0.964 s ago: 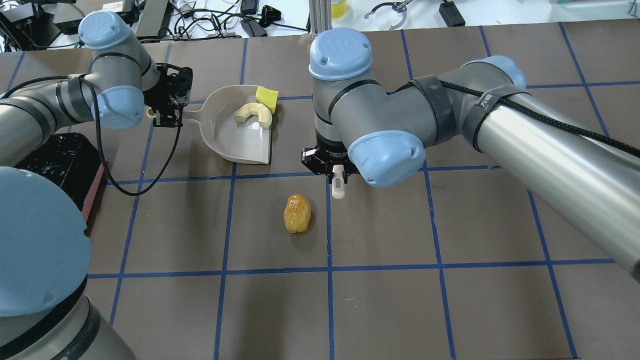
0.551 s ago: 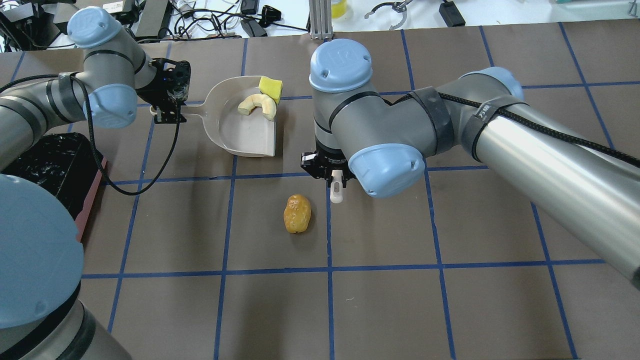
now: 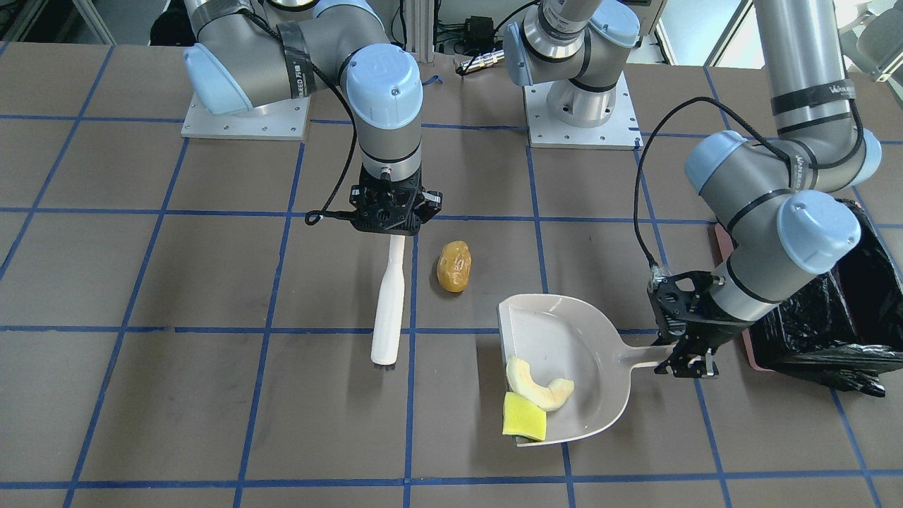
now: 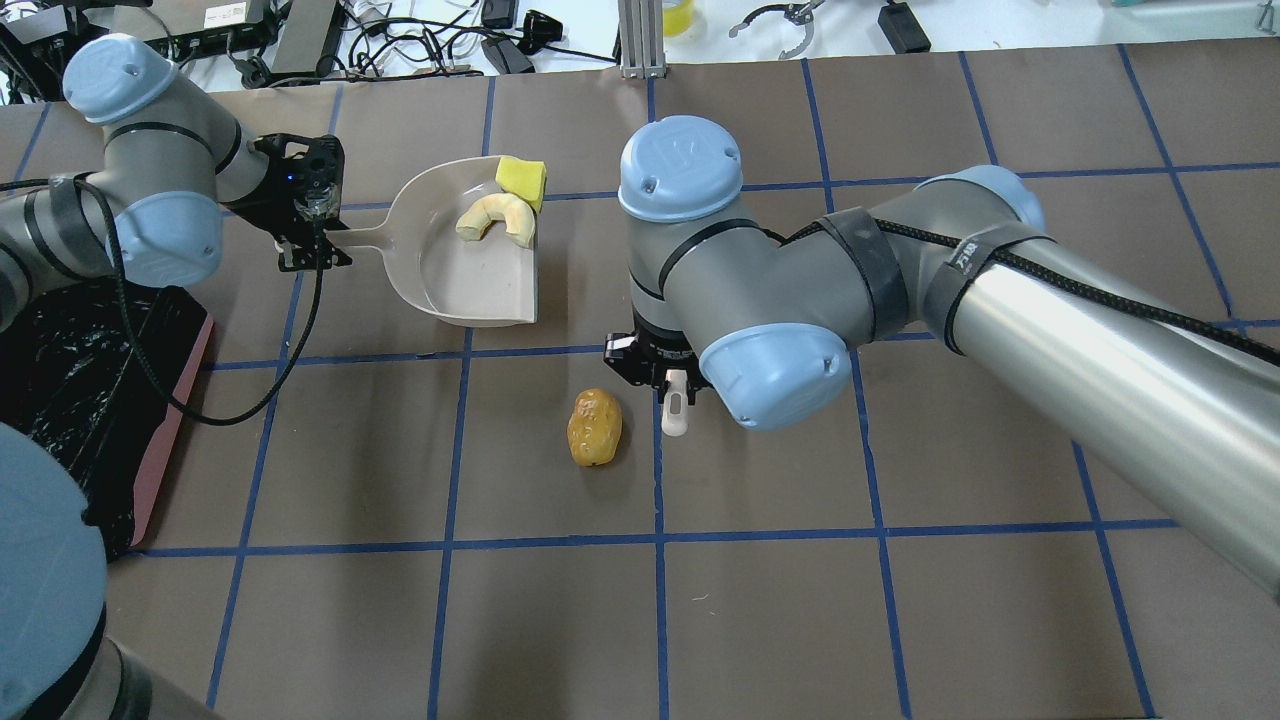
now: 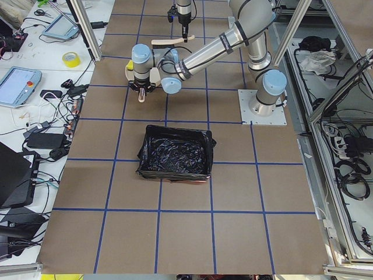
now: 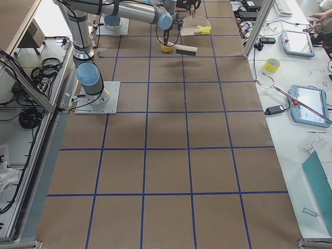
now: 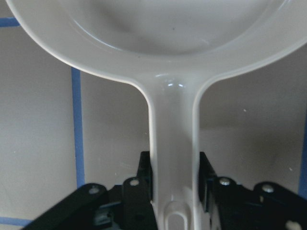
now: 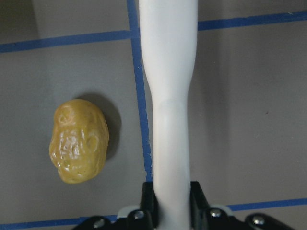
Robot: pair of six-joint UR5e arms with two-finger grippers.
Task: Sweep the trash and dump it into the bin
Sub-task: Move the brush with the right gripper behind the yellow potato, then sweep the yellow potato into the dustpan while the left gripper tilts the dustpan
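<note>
Brown gridded table (image 4: 900, 620), glossy wrinkled amber lump (image 4: 594, 428), cream crescent (image 4: 497, 216), yellow wedge (image 4: 521, 178)

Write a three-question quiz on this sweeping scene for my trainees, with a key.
1. True or false: the amber lump lies on the table, outside the dustpan.
2. The right gripper is shut on: A the dustpan's handle; B the brush; C nothing.
3. How many scraps rest on the dustpan?
Key: 1 true; 2 B; 3 two, the cream crescent and the yellow wedge.
</note>
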